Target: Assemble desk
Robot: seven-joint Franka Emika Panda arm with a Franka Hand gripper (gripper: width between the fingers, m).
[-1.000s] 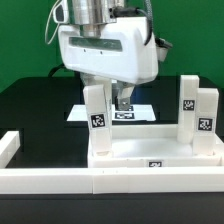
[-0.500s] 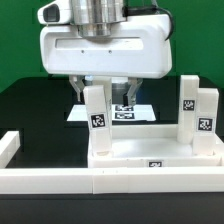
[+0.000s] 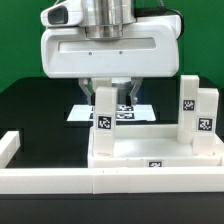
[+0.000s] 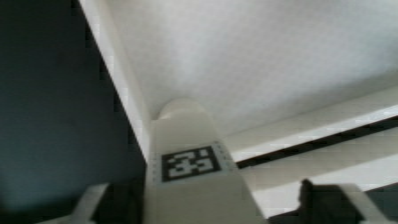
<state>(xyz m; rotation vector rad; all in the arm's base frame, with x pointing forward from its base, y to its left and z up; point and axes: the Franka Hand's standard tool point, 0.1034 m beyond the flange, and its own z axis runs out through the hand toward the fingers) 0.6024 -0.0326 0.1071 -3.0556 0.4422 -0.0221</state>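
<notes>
The desk panel (image 3: 160, 148) lies flat at the front, white with a raised rim. One white leg (image 3: 104, 122) with a tag stands on its corner at the exterior view's left. Two more legs (image 3: 188, 104) (image 3: 206, 120) stand at the right. My gripper (image 3: 111, 92) hangs low over the left leg, open, with its fingers on either side of the leg's top. In the wrist view the leg (image 4: 192, 160) stands between the fingers (image 4: 100, 204). One finger is against it and the other is a gap away. A fourth leg is not in view.
White border wall segments run along the front (image 3: 60, 186) and at the exterior view's left (image 3: 8, 146). The marker board (image 3: 82, 112) lies on the black table behind the panel, partly hidden by my gripper.
My gripper has turned in place. The left leg has shifted a little to the right and stands between the fingers.
</notes>
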